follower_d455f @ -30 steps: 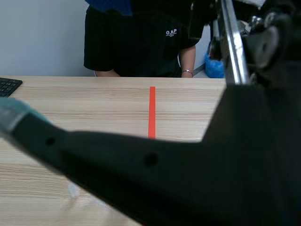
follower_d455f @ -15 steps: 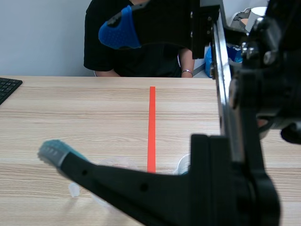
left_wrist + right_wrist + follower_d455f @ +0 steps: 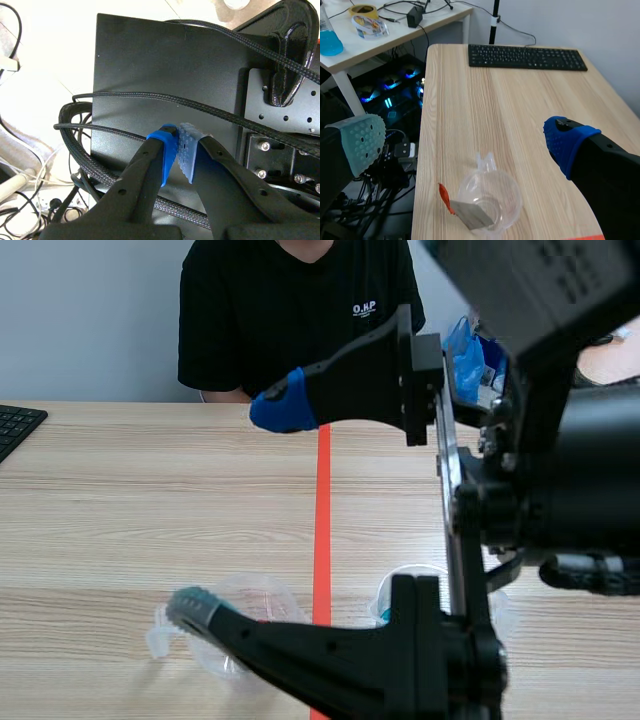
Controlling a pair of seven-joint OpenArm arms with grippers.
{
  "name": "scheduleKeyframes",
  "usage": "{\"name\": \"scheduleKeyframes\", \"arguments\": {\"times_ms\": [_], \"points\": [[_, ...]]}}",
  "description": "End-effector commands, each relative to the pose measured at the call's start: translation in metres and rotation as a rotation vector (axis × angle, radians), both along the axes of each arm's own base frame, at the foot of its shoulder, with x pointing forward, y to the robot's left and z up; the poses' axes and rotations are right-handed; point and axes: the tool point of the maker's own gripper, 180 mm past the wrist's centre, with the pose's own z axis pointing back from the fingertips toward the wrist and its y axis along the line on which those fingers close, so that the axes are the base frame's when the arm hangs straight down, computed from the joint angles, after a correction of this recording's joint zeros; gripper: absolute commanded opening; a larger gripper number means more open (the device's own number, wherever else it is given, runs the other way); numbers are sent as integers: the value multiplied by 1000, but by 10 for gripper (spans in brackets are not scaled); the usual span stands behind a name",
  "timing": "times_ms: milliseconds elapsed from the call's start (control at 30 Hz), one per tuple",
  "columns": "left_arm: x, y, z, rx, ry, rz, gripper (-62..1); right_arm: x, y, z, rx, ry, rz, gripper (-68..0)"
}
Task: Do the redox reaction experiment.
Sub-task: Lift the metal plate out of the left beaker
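Note:
A clear plastic beaker (image 3: 250,605) stands on the table just left of the red tape line. It holds a grey metal strip (image 3: 474,215) and a small red piece (image 3: 444,198). My right gripper (image 3: 237,502) hangs open above it, blue pad up and grey-green pad low beside the beaker. In the right wrist view the beaker (image 3: 489,199) lies ahead of and below the open right gripper (image 3: 465,142), untouched. A second clear beaker (image 3: 415,585) stands right of the tape, partly hidden by the arm. My left gripper (image 3: 177,150) is shut on nothing, off the table and facing a black plate.
A person in a black shirt (image 3: 300,310) sits across the table. A black keyboard (image 3: 527,56) lies at the table's left end. A white side table (image 3: 395,30) beyond that end holds a bottle of blue liquid (image 3: 328,37). Cables (image 3: 150,100) cross before the left gripper.
The right arm has drawn back from the camera and dropped; its blue-padded finger came down and its grey-green pad shifted right. Both beakers have come into sight.

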Motion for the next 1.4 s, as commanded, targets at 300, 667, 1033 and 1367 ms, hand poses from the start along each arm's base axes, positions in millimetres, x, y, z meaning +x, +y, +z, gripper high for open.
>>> {"name": "scheduleKeyframes", "arguments": {"times_ms": [300, 667, 1033, 1367], "points": [[-1, 2, 2, 3, -10, 2, -582, -9, 6, -26, -41, -28, 43, 4], [-1, 2, 2, 3, -10, 2, -582, -6, 1, -50, -67, -80, 46, 4], [-1, 2, 2, 3, -10, 2, -582, -11, -2, -74, -59, -92, 77, 4], [-1, 2, 2, 3, -10, 2, -582, -4, 5, -89, -61, -98, 55, 4]]}}
